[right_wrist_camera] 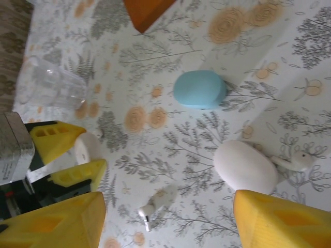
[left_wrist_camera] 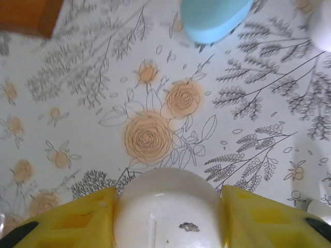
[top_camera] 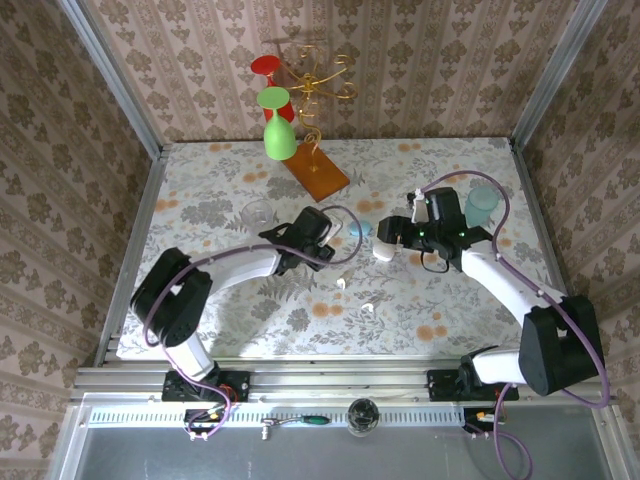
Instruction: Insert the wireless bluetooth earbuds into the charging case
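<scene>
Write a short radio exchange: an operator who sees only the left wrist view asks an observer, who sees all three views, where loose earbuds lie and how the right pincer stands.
Operator: My left pincer grips a white rounded piece, and a blue case lies ahead. Any earbuds?
Observer: Yes. One white earbud lies loose on the table, on the near side of the blue case.
Operator: Any other?
Observer: A second white earbud lies right beside a white case, apparently touching it.
Operator: And the right pincer?
Observer: The right pincer is open, with nothing gripped between its fingers.
</scene>
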`<state>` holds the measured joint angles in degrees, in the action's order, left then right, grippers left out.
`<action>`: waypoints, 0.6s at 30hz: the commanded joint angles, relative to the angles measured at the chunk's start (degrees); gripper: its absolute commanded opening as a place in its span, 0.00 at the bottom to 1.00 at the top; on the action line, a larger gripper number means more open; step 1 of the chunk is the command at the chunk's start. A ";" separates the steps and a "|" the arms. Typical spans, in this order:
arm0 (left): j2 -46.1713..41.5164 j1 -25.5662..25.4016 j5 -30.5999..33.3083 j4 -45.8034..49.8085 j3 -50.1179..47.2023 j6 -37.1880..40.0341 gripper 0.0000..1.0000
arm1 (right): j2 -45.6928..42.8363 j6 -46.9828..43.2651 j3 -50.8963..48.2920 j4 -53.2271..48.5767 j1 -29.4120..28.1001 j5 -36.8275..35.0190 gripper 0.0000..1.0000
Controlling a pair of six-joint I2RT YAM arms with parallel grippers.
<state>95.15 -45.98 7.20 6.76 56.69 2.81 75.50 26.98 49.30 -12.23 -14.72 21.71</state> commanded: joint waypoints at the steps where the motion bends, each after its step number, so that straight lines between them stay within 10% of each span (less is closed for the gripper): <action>1: -4.01 -0.16 -6.88 -15.47 -7.60 12.53 0.47 | -2.33 -0.23 -0.87 -1.33 0.11 4.73 0.67; 6: -8.36 -0.16 -12.89 -37.78 -19.24 21.00 0.40 | -2.14 0.26 -1.05 -1.25 -0.05 9.40 0.67; 18: -8.22 -1.25 -20.07 -45.68 -22.80 26.89 0.42 | 5.53 0.44 1.97 0.31 -4.45 11.98 0.67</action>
<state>88.01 -46.85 -8.99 -33.95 35.00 26.89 79.05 27.20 49.08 -12.21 -18.11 31.94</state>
